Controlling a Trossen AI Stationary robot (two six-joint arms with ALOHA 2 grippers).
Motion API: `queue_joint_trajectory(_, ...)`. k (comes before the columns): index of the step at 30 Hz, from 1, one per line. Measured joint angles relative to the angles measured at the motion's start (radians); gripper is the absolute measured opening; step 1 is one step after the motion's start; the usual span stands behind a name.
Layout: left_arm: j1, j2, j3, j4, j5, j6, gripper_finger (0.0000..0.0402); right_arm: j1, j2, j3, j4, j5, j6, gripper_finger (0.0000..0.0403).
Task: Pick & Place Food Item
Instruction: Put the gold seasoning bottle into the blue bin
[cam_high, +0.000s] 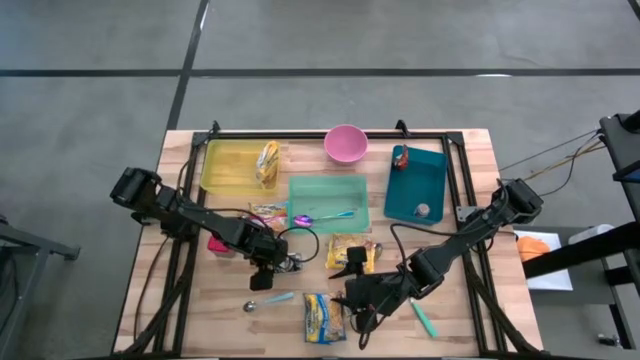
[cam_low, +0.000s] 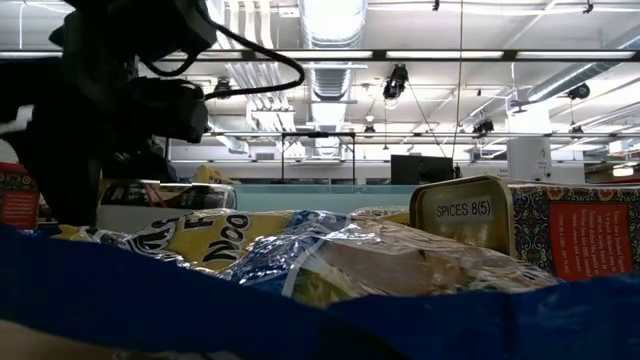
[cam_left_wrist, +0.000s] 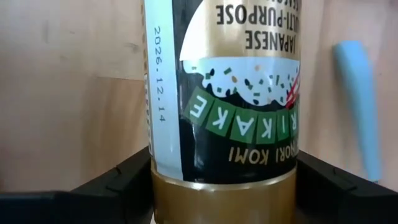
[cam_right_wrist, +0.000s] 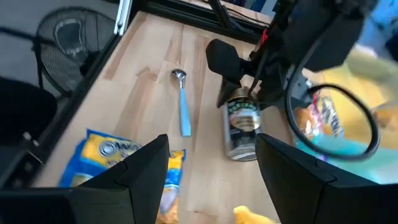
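I have the left gripper (cam_high: 268, 272) low over the bare wooden table (cam_high: 180, 300), its dark fingers (cam_left_wrist: 115, 183) set on either side of a furikake jar (cam_left_wrist: 224, 106). The jar is a clear cylinder with a glossy black-and-gold label, a white printed date strip and a smooth gold cap. It is on its side near the middle of the table, in front of the green tray. In the left wrist view both finger pads sit right beside the jar's sides at the cap end; I cannot tell whether they press it or only bracket it.

In the right wrist view the jar (cam_right_wrist: 242, 127) is on its side with the left arm's black wrist above it. A spoon (cam_right_wrist: 182, 106) with a round metal bowl and a pale blue handle lies flat near it, apart from the jar.

My right gripper (cam_high: 352, 300) hovers near the table's front edge, its fingers (cam_right_wrist: 140, 165) part open with nothing between them. A crinkly yellow packet (cam_high: 322, 318) lies just beside it.

Farther back sit a translucent yellow tray (cam_high: 225, 170), a green tray (cam_high: 330, 200), a deep teal bin (cam_high: 415, 185) and a round pink bowl (cam_high: 345, 143).
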Motion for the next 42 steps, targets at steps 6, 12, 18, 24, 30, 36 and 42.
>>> queue_joint_trajectory(6,0.024,-0.01,0.095,-0.009,0.061,-0.173,0.0276,0.012,0.0,0.0,-0.007,0.002,-0.177,0.0238)
queue_joint_trajectory(12,0.032,-0.015,0.169,0.002,0.122,-0.207,0.0276,0.018,0.0,0.0,-0.036,0.034,-0.233,0.0238)
queue_joint_trajectory(18,0.061,-0.015,0.229,0.012,0.158,-0.17,0.0276,0.018,0.0,0.0,-0.082,0.039,-0.312,0.0238)
queue_joint_trajectory(24,0.092,-0.015,0.241,0.01,0.17,-0.149,0.0276,0.018,-0.001,0.0,0.012,0.038,-0.261,0.0238)
queue_joint_trajectory(30,0.119,-0.015,0.241,0.017,0.224,-0.166,0.0276,0.018,-0.015,0.0,0.019,0.063,-0.301,0.0238)
queue_joint_trajectory(36,0.155,-0.015,0.241,0.042,0.261,-0.173,0.0276,0.016,-0.021,0.0,0.015,0.096,-0.288,0.0238)
queue_joint_trajectory(42,0.198,-0.016,0.242,0.092,0.341,-0.179,0.0276,0.0,-0.041,0.0,-0.068,0.101,-0.303,0.0238)
